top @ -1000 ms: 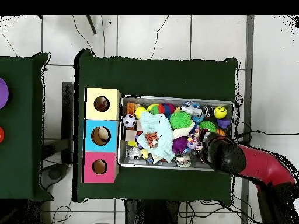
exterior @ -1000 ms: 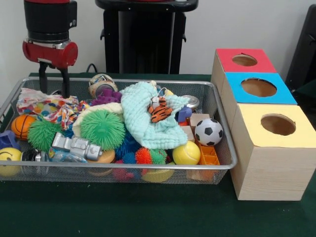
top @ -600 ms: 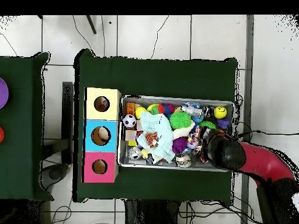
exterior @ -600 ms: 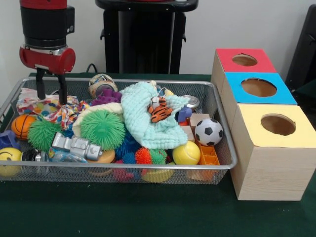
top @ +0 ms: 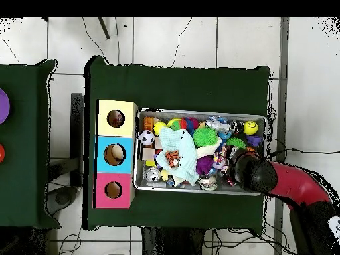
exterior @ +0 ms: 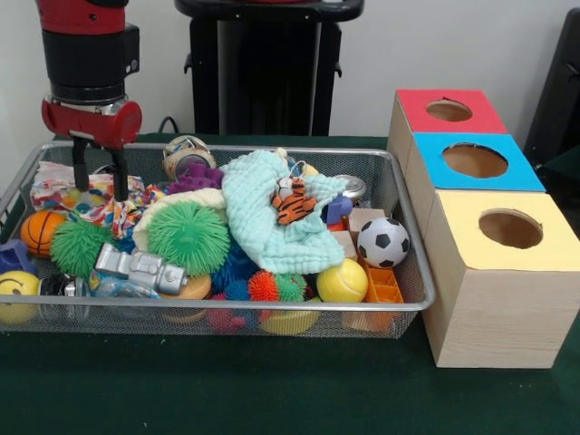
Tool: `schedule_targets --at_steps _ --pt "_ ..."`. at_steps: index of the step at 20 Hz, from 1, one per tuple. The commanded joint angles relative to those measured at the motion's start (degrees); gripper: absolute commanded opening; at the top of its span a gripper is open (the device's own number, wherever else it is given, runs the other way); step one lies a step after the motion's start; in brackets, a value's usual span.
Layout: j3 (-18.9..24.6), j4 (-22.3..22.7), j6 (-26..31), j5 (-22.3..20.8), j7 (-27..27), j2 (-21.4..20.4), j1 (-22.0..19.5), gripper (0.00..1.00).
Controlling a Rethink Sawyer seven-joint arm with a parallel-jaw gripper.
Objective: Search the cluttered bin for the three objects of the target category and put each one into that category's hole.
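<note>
A wire mesh bin (exterior: 412, 299) is piled with toys. My gripper (exterior: 100, 190) hangs open at the bin's back left, with its fingertips (exterior: 120, 192) just above a multicoloured cloth (exterior: 72, 195) and nothing between them. Among the balls are a soccer ball (exterior: 382, 242), a yellow ball (exterior: 342, 281), a small basketball (exterior: 41, 231) and a yellow smiley ball (exterior: 16, 294). To the right of the bin stand three boxes with holes: red (exterior: 426, 122), blue (exterior: 521, 172) and yellow (exterior: 471, 245). In the overhead view the arm (top: 255, 174) covers the gripper.
A mint cloth (exterior: 272, 231) with a toy tiger (exterior: 293, 201) on it lies in the middle of the pile. Green spiky balls (exterior: 188, 236), a silver toy (exterior: 140, 267) and an orange block (exterior: 381, 285) crowd the front. A second green table (top: 23, 146) stands apart.
The gripper has come down toward the multicoloured cloth, shifting slightly left and then back. It stays open, and the toys have not moved.
</note>
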Motion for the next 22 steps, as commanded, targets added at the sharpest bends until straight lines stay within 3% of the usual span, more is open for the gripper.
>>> schedule_targets --at_steps 1,15,22 --pt "-1.9 -2.3 4.8 -3.3 -2.3 0.4 0.7 1.0" --pt "-3.2 -1.6 7.4 -4.3 -6.5 -2.7 0.1 1.0" --pt "-4.6 -1.7 6.0 -5.4 -6.3 0.4 -1.1 1.0"
